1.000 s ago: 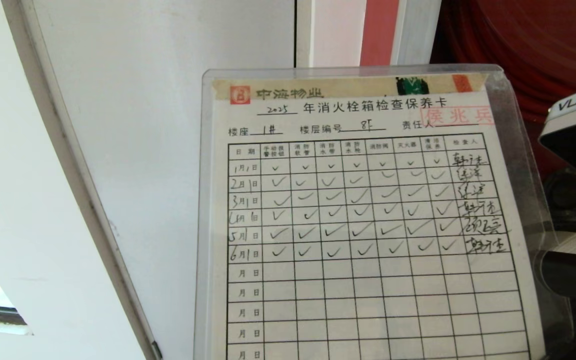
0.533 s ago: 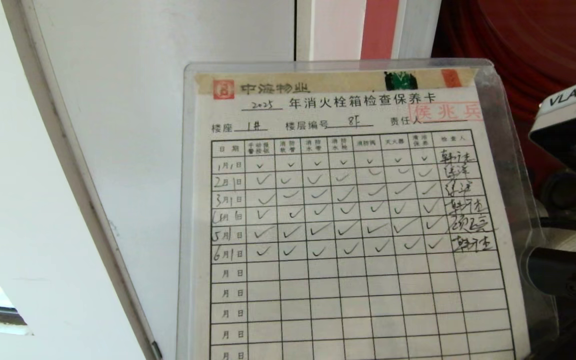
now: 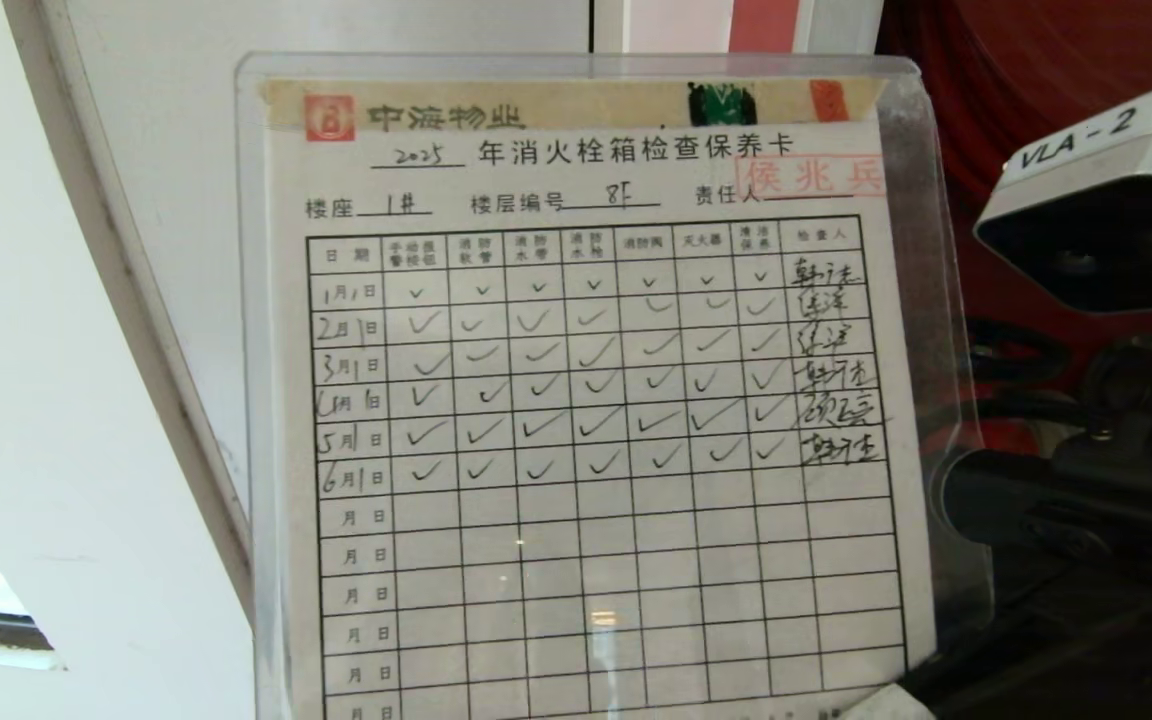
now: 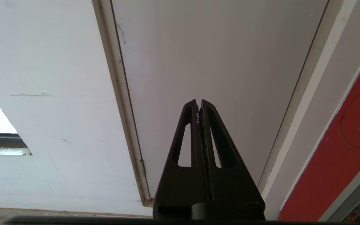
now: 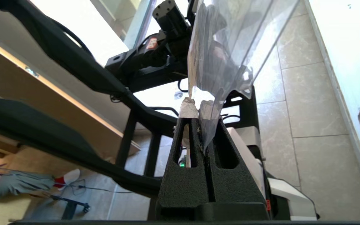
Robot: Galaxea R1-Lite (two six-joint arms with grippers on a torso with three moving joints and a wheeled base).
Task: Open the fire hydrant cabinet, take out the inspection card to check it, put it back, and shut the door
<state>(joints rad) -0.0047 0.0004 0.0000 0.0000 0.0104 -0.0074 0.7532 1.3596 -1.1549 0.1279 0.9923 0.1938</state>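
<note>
One corner of the inspection card (image 3: 586,400) was pinched in the closed right gripper (image 5: 203,125); the slick laminate could slip free.

The right gripper (image 5: 203,125) stood clamped on the inspection card (image 3: 586,400); the left gripper (image 4: 198,104), fingers pressed together, pointed away from the card.
</note>
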